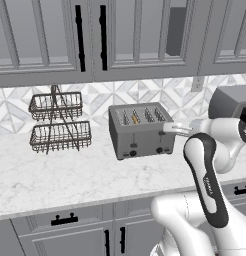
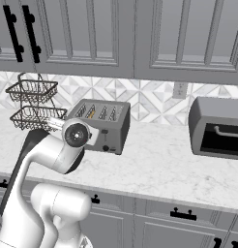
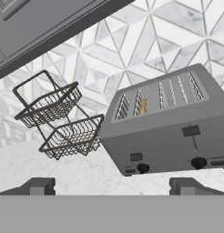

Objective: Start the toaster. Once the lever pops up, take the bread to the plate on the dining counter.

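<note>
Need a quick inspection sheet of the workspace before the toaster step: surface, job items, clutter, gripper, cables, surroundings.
Surface: marble counter, patterned tile wall behind.
Job's things: toaster upright on the counter; bread sits in the second slot from the left in the hand view. The two levers stand at different heights, the left one lower.
Clutter: two-tier wire basket rack left of the toaster.
Gripper: gripper open, apart from the toaster front, holding nothing.
Cables: nothing seen.
Surroundings: grey cabinets above and below; grey oven box to the right; wall outlet.
</note>
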Tool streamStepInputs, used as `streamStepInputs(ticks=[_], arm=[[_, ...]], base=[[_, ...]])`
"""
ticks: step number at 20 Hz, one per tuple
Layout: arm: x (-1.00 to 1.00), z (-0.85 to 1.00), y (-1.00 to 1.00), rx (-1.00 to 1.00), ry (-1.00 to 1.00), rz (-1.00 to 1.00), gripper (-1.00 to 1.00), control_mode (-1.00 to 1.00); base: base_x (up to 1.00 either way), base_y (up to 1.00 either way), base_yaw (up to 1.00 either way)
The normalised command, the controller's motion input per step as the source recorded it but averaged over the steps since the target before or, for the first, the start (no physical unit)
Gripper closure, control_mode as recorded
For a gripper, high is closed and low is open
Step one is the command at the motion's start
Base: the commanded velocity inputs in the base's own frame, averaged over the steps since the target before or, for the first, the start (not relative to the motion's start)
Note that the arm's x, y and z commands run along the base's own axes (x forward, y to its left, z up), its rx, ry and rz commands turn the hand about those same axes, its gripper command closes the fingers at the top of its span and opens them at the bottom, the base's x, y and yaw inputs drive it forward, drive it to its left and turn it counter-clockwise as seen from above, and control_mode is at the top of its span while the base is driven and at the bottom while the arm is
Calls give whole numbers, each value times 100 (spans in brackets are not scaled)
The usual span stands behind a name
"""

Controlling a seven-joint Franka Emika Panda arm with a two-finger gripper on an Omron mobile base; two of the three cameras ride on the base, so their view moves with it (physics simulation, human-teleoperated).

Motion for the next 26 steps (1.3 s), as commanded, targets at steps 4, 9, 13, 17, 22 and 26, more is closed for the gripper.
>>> streamStepInputs(ticks=[4, 9, 13, 17, 22, 26], arm=[[0, 0, 0, 0, 0, 0, -100, -100], [0, 0, 0, 0, 0, 0, -100, -100], [0, 0, 0, 0, 0, 0, -100, -100], [0, 0, 0, 0, 0, 0, -100, -100], [0, 0, 0, 0, 0, 0, -100, -100], [0, 0, 0, 0, 0, 0, -100, -100]], base=[[0, 0, 0], [0, 0, 0], [0, 0, 0], [0, 0, 0], [0, 0, 0], [0, 0, 0]])
